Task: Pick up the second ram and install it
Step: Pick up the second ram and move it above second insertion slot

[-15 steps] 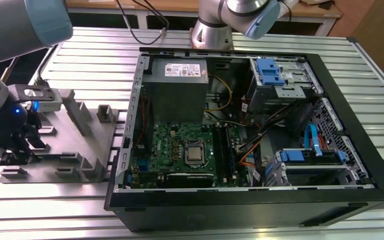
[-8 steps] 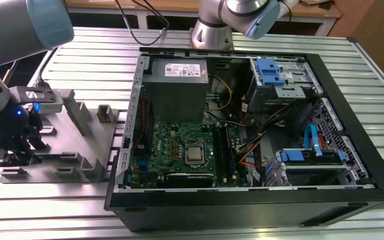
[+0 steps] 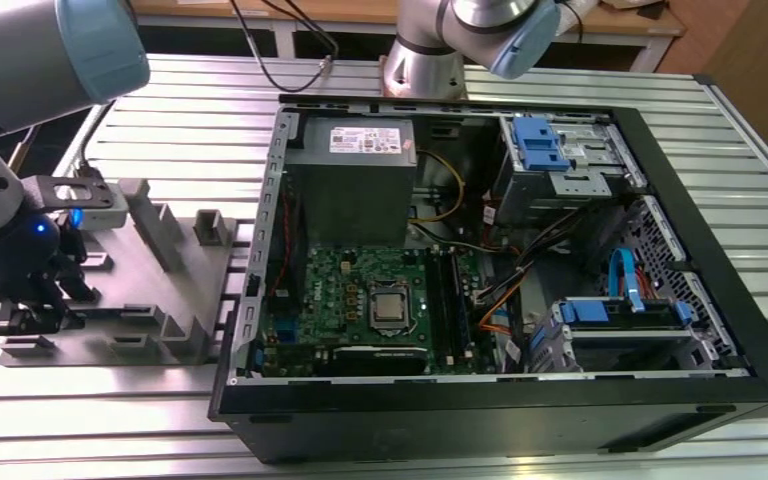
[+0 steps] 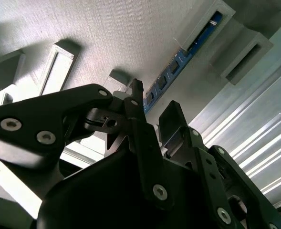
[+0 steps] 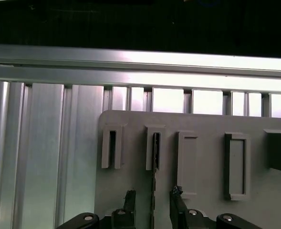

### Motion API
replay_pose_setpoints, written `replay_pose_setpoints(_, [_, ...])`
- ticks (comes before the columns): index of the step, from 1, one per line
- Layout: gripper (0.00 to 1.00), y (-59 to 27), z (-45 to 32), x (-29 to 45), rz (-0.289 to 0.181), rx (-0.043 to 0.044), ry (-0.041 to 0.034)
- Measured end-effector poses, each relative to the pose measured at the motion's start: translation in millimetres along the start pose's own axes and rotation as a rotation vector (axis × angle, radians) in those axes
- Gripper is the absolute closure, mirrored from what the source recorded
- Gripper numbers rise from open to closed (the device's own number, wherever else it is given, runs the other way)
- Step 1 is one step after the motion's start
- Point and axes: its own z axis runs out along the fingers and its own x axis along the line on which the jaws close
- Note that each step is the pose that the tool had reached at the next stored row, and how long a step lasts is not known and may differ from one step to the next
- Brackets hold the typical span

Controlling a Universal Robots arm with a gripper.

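Exterior view: my gripper is low over the grey holder plate, on the exterior view's left of the open PC case.

Second wrist view: second ram stands on edge in the plate's slots, its near end between my fingertips.

First wrist view: fingers spread, one either side of the second ram — a gap on both sides, no contact, nothing gripped.
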Motion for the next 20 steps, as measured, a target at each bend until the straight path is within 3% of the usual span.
replay_pose_setpoints(4, [0.62, 0.0, 0.0, 0.0, 0.0, 0.0, 0.0001])
replay_pose_setpoints(5, [0.69, 0.0, 0.0, 0.0, 0.0, 0.0, 0.0002])
replay_pose_setpoints(20, [0.69, 0.2, -5.4, -0.1, 0.0, 0.0001, -0.0023])
